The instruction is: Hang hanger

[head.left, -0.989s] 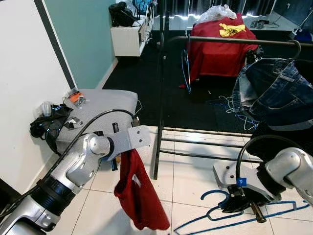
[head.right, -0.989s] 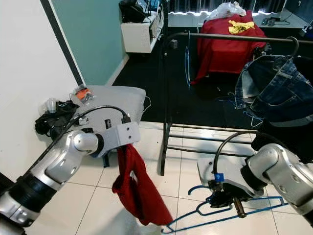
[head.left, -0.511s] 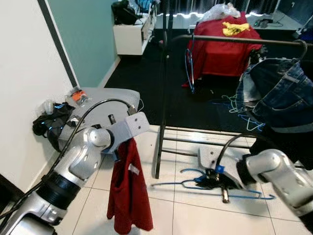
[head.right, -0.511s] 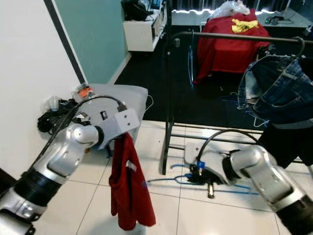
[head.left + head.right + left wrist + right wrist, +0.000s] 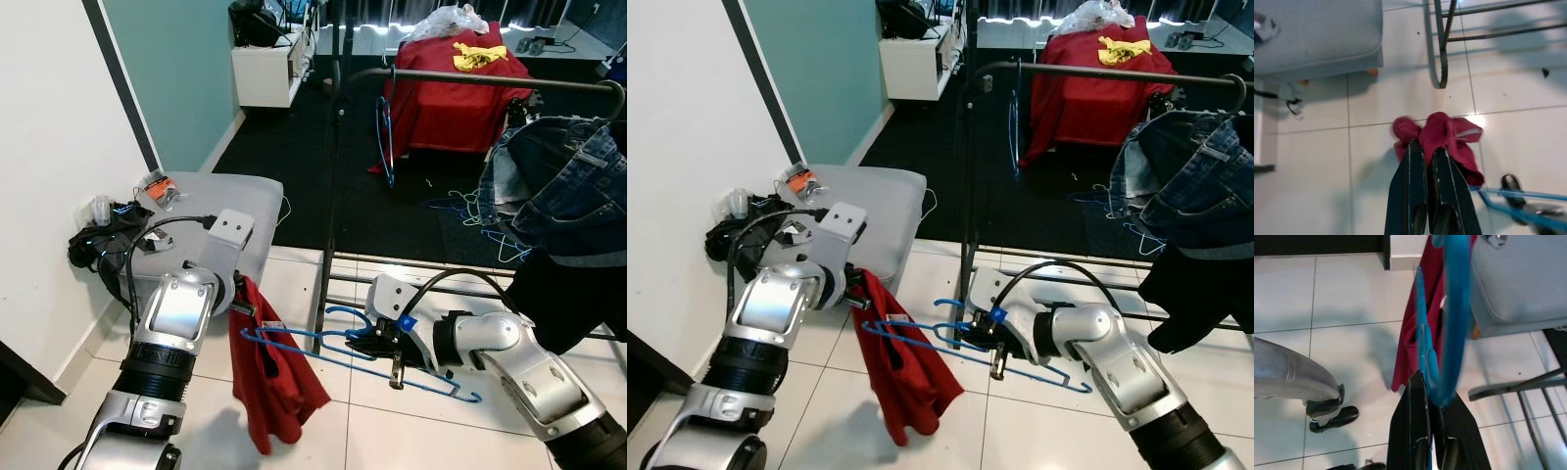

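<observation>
Blue and thin, the plastic clothes hanger (image 5: 358, 345) now hangs in the air between the two arms, its near-left tip reaching in front of the dark red cloth garment (image 5: 269, 372) that dangles from the left gripper (image 5: 1422, 161). Half a second earlier the hanger was further right, clear of the garment; a second ago it was further right still. The right gripper (image 5: 972, 338) has carried it leftward, its jaws closed on the hanger just below the hook, as the right wrist view confirms with the blue wire pinched between the black fingers (image 5: 1415, 431). The left gripper's jaws are pressed nearly together on a bunched fold of the garment, which has swung from hanging straight to leaning toward the hanger. This suggests the step in hand is threading the hanger into the garment, so hanging it up is probably still some way off. The black metal clothes rack (image 5: 333, 186) stands just beyond, with blue denim jeans (image 5: 563, 186) draped on its right end. On the left sits a grey cushioned stool (image 5: 211, 211) against the white wall.
</observation>
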Controlling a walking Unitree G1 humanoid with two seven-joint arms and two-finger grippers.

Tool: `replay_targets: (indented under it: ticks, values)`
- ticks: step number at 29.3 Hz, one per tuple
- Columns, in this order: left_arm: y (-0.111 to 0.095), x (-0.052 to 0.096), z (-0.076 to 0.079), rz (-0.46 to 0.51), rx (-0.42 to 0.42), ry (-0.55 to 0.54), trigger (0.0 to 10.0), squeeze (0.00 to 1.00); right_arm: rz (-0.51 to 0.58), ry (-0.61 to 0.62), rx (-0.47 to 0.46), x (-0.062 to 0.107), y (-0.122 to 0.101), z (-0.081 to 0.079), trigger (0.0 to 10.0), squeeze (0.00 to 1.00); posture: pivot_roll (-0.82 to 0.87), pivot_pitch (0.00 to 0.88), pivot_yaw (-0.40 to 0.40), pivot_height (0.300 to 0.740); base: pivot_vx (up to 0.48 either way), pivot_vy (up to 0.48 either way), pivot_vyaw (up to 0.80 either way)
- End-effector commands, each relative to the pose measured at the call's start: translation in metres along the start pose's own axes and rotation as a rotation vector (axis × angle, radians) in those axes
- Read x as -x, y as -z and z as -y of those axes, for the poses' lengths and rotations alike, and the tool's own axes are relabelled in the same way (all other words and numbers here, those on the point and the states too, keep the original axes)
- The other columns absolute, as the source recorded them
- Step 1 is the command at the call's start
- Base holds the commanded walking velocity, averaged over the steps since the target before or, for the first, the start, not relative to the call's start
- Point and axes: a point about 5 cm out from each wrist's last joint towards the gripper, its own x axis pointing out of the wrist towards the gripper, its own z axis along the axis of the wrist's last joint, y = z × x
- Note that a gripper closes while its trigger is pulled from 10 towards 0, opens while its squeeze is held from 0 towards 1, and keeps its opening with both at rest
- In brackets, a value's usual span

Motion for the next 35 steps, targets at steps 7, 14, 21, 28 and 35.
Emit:
replay_targets:
  ticks: [7,14,21,28,35]
  values:
    - [-0.021,0.012,-0.002,0.07,-0.103,-0.118,10.0,0.0,0.035,0.174,-0.032,-0.004,0.012,0.01,10.0,0.0,-0.01,0.082,0.039,0.74,0.0,0.0,0.0]
    - [-0.044,0.025,0.005,0.172,-0.197,-0.152,10.0,0.0,0.17,0.178,-0.109,-0.006,0.001,0.013,10.0,0.0,0.0,0.072,0.043,0.74,0.0,0.0,0.0]
    - [-0.051,0.028,0.008,0.197,-0.218,-0.155,10.0,0.0,0.179,0.118,-0.114,-0.008,0.002,0.006,10.0,0.0,0.0,0.066,0.044,0.74,0.0,0.0,0.0]
    - [-0.055,0.031,0.009,0.234,-0.246,-0.132,10.0,0.0,0.211,0.146,-0.147,-0.005,0.003,0.014,10.0,0.0,0.0,0.061,0.045,0.74,0.0,0.0,0.0]
    - [-0.062,0.037,0.007,0.283,-0.32,-0.08,10.0,0.0,0.211,0.168,-0.139,-0.006,0.004,0.024,10.0,0.0,0.0,0.068,0.048,0.74,0.0,0.0,0.0]
